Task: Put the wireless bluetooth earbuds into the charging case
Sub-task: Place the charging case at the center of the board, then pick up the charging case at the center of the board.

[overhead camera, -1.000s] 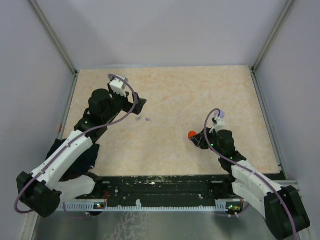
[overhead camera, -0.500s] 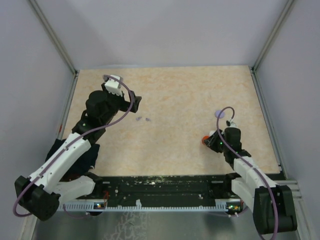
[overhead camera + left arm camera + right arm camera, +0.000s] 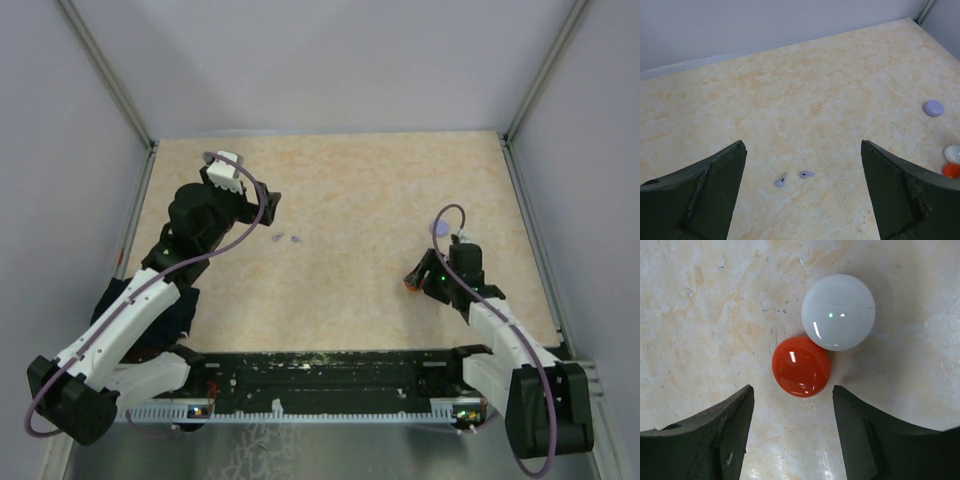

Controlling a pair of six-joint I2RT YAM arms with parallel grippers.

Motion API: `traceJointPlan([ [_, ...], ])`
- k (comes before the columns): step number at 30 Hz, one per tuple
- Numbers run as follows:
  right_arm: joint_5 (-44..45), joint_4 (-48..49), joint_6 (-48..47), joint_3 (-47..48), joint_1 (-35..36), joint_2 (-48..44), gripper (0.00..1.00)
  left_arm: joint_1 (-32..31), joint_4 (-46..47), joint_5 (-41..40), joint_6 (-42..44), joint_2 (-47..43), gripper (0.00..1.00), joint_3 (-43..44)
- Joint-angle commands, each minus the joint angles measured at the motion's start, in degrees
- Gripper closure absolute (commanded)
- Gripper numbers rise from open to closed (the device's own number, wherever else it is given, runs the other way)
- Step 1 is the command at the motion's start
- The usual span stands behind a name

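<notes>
Two greyish-purple earbuds (image 3: 781,180) (image 3: 807,174) lie loose on the table (image 3: 815,75), just apart, under the left gripper (image 3: 802,145) – fingers spread wide. Right gripper (image 3: 792,389) – jaws parted, pinching nothing – hangs over the red disc (image 3: 801,366), with the white disc (image 3: 838,311) touching it at one o'clock.

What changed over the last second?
The right gripper carried the red case to the right and a little nearer, set it down against the white case and opened its jaws. The left gripper shifted slightly left, still open. The purple earbuds and the purple case stayed put.
</notes>
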Motion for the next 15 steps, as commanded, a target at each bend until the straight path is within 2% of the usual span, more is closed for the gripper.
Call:
traceJointPlan([
  [1,2.6,-10.0,-3.9,7.2,-0.4,-3.1,0.34,0.3,1.7,-0.4,0.3,-0.5,0.0,-0.4],
  [8,7.0,-13.7,-9.0,13.9,-0.4,-3.7,0.28,0.6,0.9,-0.5,-0.2,-0.3,0.0,0.2],
  [11,10.2,-10.2,-10.5,15.9,-0.4,-1.2,0.27,0.8,0.9,-0.3,-0.3,0.0,0.0,0.2],
  [15,18.9,-4.1,-11.9,17.3,-0.4,3.9,0.27,0.9,0.3,0.5,0.3,0.7,0.0,0.5],
])
